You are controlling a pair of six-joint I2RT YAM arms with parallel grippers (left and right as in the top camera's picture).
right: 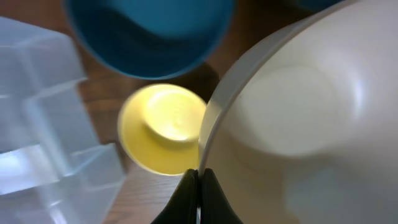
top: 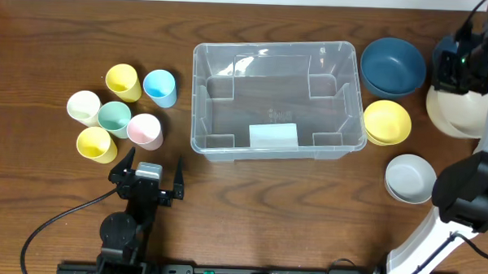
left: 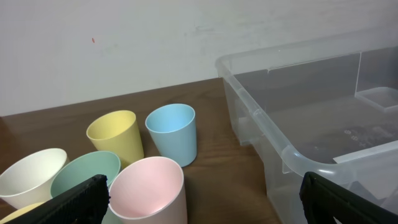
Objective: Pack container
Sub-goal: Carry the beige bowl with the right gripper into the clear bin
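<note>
The clear container (top: 198, 95) stands mid-table with nothing in it but a pale label; its near corner shows in the left wrist view (left: 267, 127) and its blurred wall in the right wrist view (right: 43, 124). My right gripper (right: 199, 186) is shut on the rim of a cream bowl (right: 298, 106), held tilted at the far right (top: 460, 112), right of the container. My left gripper (top: 149, 176) stands open near the front edge, just in front of the pink cup (left: 149, 190), with nothing between its fingers (left: 81, 202).
Several cups cluster left of the container: yellow (top: 124, 81), blue (top: 160, 87), white (top: 84, 107), green (top: 114, 115), pink (top: 145, 130), yellow (top: 96, 143). Right of it lie a dark blue bowl (top: 393, 65), a yellow bowl (top: 387, 122) and a grey-white bowl (top: 410, 177).
</note>
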